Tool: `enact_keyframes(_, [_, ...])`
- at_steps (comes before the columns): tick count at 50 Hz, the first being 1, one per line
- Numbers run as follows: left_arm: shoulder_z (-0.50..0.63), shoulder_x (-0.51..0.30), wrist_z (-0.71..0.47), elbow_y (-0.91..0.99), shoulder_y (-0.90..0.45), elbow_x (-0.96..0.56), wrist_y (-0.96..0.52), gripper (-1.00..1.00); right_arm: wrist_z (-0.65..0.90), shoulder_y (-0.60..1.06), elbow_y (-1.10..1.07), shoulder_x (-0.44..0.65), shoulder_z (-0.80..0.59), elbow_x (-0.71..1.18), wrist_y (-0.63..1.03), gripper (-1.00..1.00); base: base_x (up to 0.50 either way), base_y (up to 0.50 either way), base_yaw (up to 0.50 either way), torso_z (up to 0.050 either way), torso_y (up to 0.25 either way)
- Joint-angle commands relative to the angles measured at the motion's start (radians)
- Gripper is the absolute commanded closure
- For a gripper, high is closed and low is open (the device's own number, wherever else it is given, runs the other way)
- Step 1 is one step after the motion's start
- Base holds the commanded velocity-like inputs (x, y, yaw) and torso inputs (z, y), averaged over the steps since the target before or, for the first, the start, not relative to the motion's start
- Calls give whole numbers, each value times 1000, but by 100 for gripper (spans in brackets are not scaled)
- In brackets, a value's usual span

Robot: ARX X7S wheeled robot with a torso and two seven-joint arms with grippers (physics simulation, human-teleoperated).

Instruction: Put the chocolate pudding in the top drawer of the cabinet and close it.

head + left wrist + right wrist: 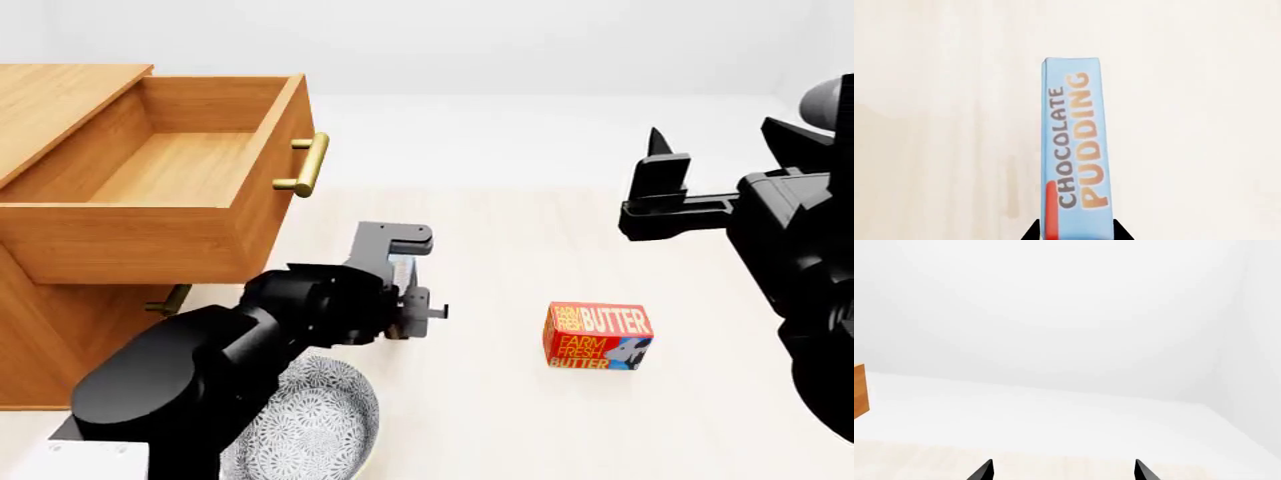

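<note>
- Closest to the head camera, the black left arm is seen low at the left, its left gripper (400, 290) pinching the chocolate pudding (1076, 150), a thin flat light-blue box with brown and orange lettering and a red stripe.
- In the left wrist view the box is held on edge between the jaws, over the pale wooden tabletop (934, 125).
- The box is thus held beside and below the top drawer (160, 200), a light-brown wooden drawer with a brass bar handle (304, 165), which is pulled fully out of the light-brown cabinet (54, 320) and appears empty.
- The right gripper (657, 190) is raised well apart at the right, jaws spread and holding nothing.
- A red-orange "Farm Fresh Butter" box (598, 337) and a grey patterned plate (314, 430) lie on the table, untouched.
- The carrying step is judged to be in hand: next, the box must be lifted over the drawer's front wall, released inside, and the drawer pushed shut.
</note>
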Motion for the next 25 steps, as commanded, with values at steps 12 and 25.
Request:
enact_keyframes(12, [-25,-29,-54,192,-117,17,60,100,10,16,-5,2,-6,16,-1,-100,0,0,0,0,0])
enact_keyframes(25, [-65,-157,-215,569,-161,5,76,100,24,40,-5,-1,-13,36,5,-100,0,0,0,0,0])
